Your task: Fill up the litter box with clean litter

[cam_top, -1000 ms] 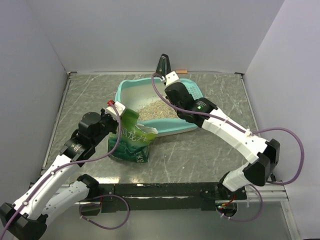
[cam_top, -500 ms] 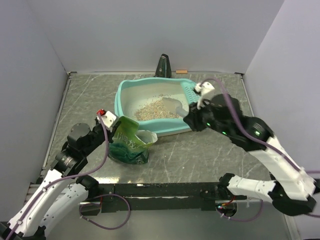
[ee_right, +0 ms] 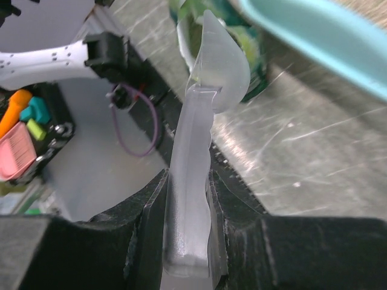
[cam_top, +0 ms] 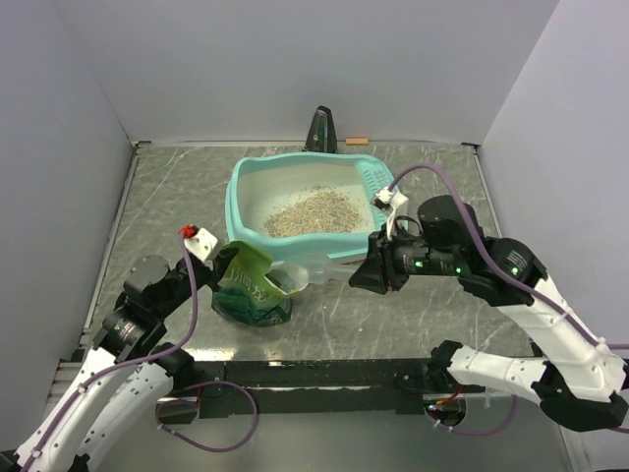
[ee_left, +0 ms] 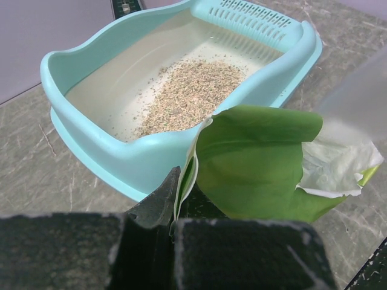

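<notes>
The left end effector point(ee_left: 174, 208) pinches the green bag point(ee_left: 254, 157) open so the scoop point(ee_right: 211, 72), clenched in the right end effector point(ee_right: 187, 223), can enter. The litter box point(cam_top: 234, 206) sits at the bag's one o'clock.

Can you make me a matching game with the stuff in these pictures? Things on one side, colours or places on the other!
Things:
1. litter box
2. clean litter
3. bag
4. scoop

Colours or places:
A. see-through, held by the right gripper
B. teal
C. beige, heaped inside the box
D. green, pinched by the left gripper

Pairs: 1-B, 2-C, 3-D, 4-A.
</notes>
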Available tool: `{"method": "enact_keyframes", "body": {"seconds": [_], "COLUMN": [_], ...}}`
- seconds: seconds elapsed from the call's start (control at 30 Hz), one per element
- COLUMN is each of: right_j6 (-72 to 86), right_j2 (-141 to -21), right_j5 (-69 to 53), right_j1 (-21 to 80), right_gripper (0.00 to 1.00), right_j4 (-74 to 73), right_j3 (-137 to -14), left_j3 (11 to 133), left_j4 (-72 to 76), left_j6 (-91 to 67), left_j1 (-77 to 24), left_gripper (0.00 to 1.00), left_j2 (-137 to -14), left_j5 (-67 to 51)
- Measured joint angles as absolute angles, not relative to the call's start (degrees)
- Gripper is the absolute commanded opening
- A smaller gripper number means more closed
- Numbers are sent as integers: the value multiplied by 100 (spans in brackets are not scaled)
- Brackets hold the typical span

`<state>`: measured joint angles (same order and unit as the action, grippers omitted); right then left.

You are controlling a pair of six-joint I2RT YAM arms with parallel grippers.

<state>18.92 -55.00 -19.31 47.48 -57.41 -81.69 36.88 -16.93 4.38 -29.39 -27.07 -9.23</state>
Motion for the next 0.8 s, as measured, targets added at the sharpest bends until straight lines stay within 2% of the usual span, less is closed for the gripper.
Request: {"method": "enact_keyframes", "body": {"seconds": [0.33, 0.8], "right_j6": [2156, 2823], "right_j2": [-6034, -7397], "right_j5": [-2390, -2567], "right_j1": [4748, 4748], "right_gripper": [0, 0], "right_j4": [-5896, -5131], "right_j3": [-8162, -7854], "left_j3": [3426, 3435], "left_j4": [-1448, -1092], "left_j6": [329, 32], "left_j1": [-2950, -3072], "left_gripper": [1, 1], "left_j2": [-2434, -3087], "left_j5": [-943, -1188]}}
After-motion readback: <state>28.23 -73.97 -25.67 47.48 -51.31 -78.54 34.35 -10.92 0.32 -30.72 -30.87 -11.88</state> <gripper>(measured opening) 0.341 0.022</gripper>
